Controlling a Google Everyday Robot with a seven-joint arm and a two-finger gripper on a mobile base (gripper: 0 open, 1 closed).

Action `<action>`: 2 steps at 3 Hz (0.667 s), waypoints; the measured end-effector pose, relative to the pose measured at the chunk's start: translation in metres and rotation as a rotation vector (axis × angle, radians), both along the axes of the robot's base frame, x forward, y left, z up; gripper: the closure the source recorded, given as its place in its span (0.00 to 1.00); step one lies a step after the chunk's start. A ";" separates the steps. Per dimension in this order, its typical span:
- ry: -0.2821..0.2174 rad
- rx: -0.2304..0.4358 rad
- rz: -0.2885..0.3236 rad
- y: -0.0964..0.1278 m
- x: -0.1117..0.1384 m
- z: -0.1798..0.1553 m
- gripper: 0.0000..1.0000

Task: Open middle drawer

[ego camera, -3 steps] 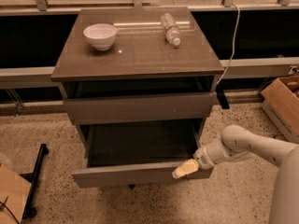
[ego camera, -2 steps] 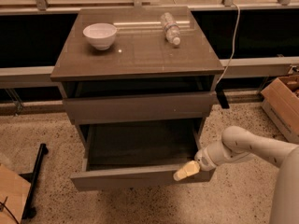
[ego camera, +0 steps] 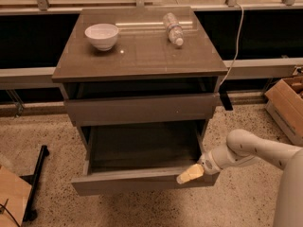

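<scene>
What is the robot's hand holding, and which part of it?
It cannot be told for sure. The gripper sits at the top edge of the pulled-out middle drawer, near its front's right end, but a real grip is not visible.

The cabinet top (ego camera: pixel 142 56) is glossy and smooth (it throws back light) and carries a glazed white bowl (ego camera: pixel 102 36) and a clear plastic bottle (ego camera: pixel 173 28). The middle drawer (ego camera: pixel 137 183) has a smooth grey-brown front with a duller sheen. At five o'clock the gripper (ego camera: pixel 190 173), matt cream, sits at that front's upper edge. Its arm (ego camera: pixel 255 150) is smooth white plastic. The floor (ego camera: pixel 246 197) is speckled stone.
</scene>
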State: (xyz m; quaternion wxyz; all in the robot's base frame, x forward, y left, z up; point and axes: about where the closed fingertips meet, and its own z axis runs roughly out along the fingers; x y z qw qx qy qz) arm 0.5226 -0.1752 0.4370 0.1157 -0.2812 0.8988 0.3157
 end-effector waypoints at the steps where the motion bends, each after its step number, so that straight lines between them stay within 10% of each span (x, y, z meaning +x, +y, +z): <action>1: 0.000 0.000 0.000 0.000 0.000 0.004 0.00; 2: 0.000 0.000 0.000 0.000 0.000 0.004 0.18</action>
